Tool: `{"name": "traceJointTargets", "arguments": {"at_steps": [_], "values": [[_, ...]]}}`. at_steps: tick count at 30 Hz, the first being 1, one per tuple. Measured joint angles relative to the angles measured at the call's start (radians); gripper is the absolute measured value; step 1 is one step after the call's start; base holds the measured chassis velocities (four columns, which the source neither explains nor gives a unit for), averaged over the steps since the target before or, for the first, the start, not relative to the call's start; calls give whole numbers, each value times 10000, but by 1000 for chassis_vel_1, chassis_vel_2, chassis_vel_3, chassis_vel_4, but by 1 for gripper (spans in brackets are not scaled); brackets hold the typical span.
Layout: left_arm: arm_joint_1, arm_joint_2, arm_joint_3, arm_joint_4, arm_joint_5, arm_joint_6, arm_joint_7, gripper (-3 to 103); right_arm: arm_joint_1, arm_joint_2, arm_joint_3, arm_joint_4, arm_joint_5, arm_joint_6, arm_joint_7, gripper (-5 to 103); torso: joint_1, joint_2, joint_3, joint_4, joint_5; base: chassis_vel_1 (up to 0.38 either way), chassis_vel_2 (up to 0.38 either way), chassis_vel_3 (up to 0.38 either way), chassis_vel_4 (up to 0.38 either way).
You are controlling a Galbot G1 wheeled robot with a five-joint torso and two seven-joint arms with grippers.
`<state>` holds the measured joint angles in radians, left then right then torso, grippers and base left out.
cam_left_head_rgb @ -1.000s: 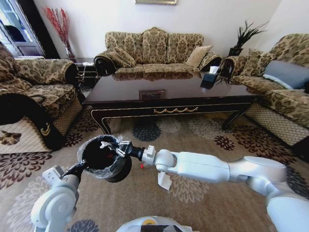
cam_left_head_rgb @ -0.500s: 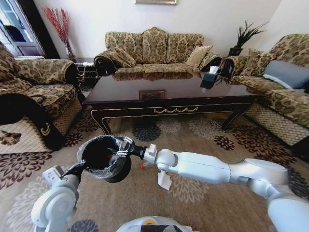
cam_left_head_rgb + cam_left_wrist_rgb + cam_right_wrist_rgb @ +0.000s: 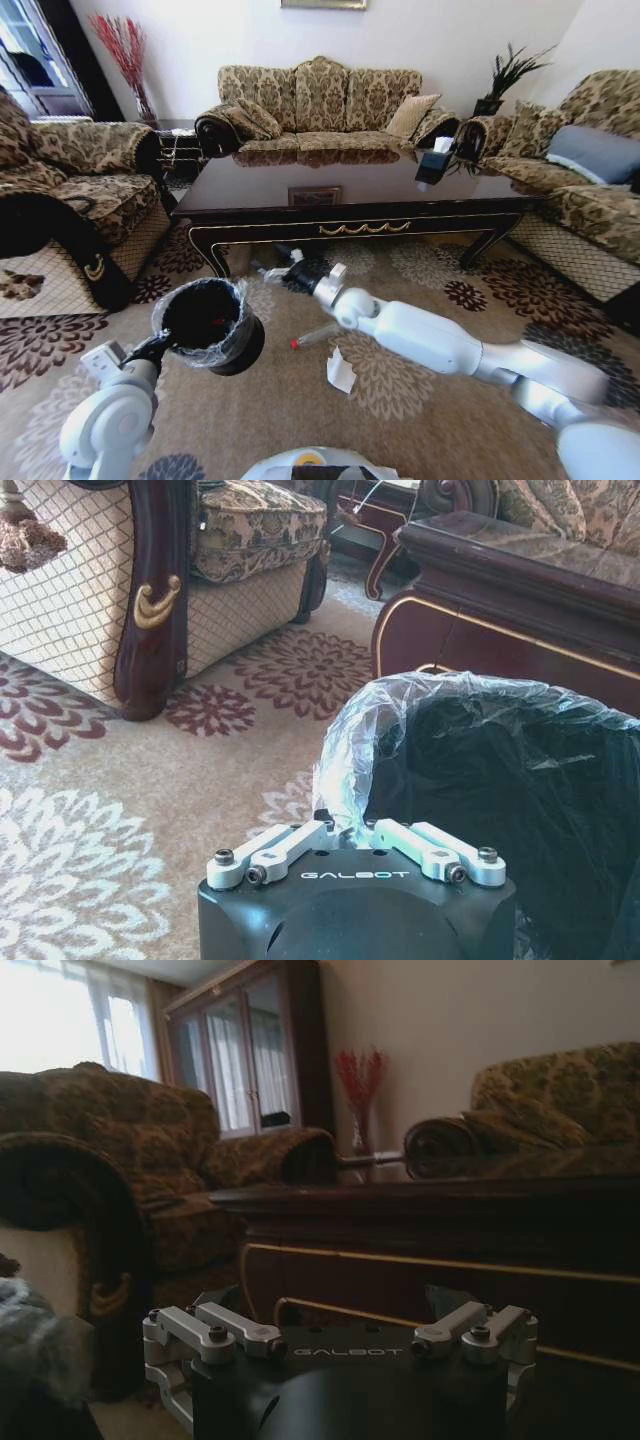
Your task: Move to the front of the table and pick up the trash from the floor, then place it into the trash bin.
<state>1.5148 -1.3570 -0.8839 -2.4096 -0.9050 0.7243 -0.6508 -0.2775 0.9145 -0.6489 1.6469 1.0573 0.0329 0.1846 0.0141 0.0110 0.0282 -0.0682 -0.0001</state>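
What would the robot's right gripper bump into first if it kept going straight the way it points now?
Probably the glossy dark wooden coffee table: the right gripper points low toward its gold-trimmed front edge. Whether it would pass underneath is unclear.

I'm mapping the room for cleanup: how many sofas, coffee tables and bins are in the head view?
Sofas: 3 (left, back, right)
Coffee tables: 1
Bins: 1, gripped at its rim by the left gripper
Total: 5
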Motion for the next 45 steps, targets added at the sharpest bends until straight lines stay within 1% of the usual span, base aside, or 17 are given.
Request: {"name": "traceJointTargets", "arguments": {"at_steps": [1, 2, 3, 4, 6, 7, 9, 10, 12, 13, 15, 16, 18, 20, 23, 33, 45], "values": [[-35, 21, -43, -15, -87, 0, -21, 3, -179, -50, 77, 92, 71, -508, 565, 100, 0, 0, -1, 0, 2, 0, 0, 0, 0], [-35, 21, -43, -15, -87, 0, -21, 3, -179, -50, 77, 92, 71, -508, 565, 100, 0, 0, -1, 0, 2, 0, 0, 0, 0], [-106, 68, -132, -36, -256, -3, -84, 3, -554, -106, 209, 241, 427, -1307, 1615, 100, 0, 0, 0, 1, 1, 0, 0, 0, 0], [-164, 99, -193, -41, -370, -12, -143, 3, -716, -111, 249, 278, 598, -1539, 1956, 100, 0, 0, -1, 1, 1, 0, 0, 0, 0], [-400, 221, -485, -114, -951, -29, -507, 3, -1460, -55, 386, 315, 1313, -2421, 3236, 100, 0, 0, 0, 2, 4, 0, 0, 0, 0], [-400, 221, -485, -114, -951, -29, -507, 3, -1460, -55, 386, 315, 1313, -2421, 3236, 100, 0, 0, 0, 2, 4, 0, 0, 0, 0], [-541, 338, -778, -208, -1403, -30, -668, 3, -1926, 76, 453, 192, 1861, -3313, 4290, 100, 0, 0, -1, 2, 3, 0, 0, 0, 0], [-541, 338, -778, -208, -1403, -30, -668, 3, -1926, 76, 453, 192, 1861, -3313, 4290, 100, 0, 0, -1, 2, 3, 0, 0, 0, 0], [-587, 410, -958, -281, -1605, -20, -712, 3, -2244, 291, 567, 86, 2741, -4482, 5604, 100, 0, 0, -1, 6, 5, 0, 0, 0, 0], [-615, 429, -973, -296, -1661, 6, -721, 3, -2422, 468, 740, 21, 3480, -5297, 6663, 100, 0, 0, -1, 7, 0, 0, 0, 0, 0], [-695, 454, -861, -294, -1672, 38, -724, 3, -2671, 696, 1101, -66, 4445, -6138, 7811, 100, 0, 0, -1, 7, 1, 0, 0, 0, 0], [-695, 454, -861, -294, -1672, 38, -724, 3, -2671, 696, 1101, -66, 4445, -6138, 7811, 100, 0, 0, -1, 7, 1, 0, 0, 0, 0], [-737, 458, -715, -277, -1674, 64, -712, 3, -2952, 991, 1613, -231, 5510, -6641, 8804, 100, 0, 0, 0, 1, 0, 0, 0, 0, 0], [-711, 453, -668, -276, -1671, 69, -683, 3, -3133, 1289, 2065, -478, 6091, -6856, 9296, 100, 0, 0, -1, 3, 3, 0, 0, 0, 0], [-659, 455, -659, -274, -1658, 71, -674, 3, -3257, 1497, 2369, -889, 6152, -6925, 9414, 100, 0, 0, -1, 6, 0, 0, 0, 0, 0], [-534, 397, -614, -287, -1453, 72, -652, 3, -3784, 2347, 3543, -2137, 6113, -6778, 8958, 100, 0, -2, -1, 5, 1, 0, 0, 0, 0], [-599, 390, -577, -90, -1346, 73, -626, 3, -4181, 2752, 3443, -3203, 4557, -6415, 8150, 100, 0, -3, -1, 4, 1, 0, 0, 0, 0]]}}
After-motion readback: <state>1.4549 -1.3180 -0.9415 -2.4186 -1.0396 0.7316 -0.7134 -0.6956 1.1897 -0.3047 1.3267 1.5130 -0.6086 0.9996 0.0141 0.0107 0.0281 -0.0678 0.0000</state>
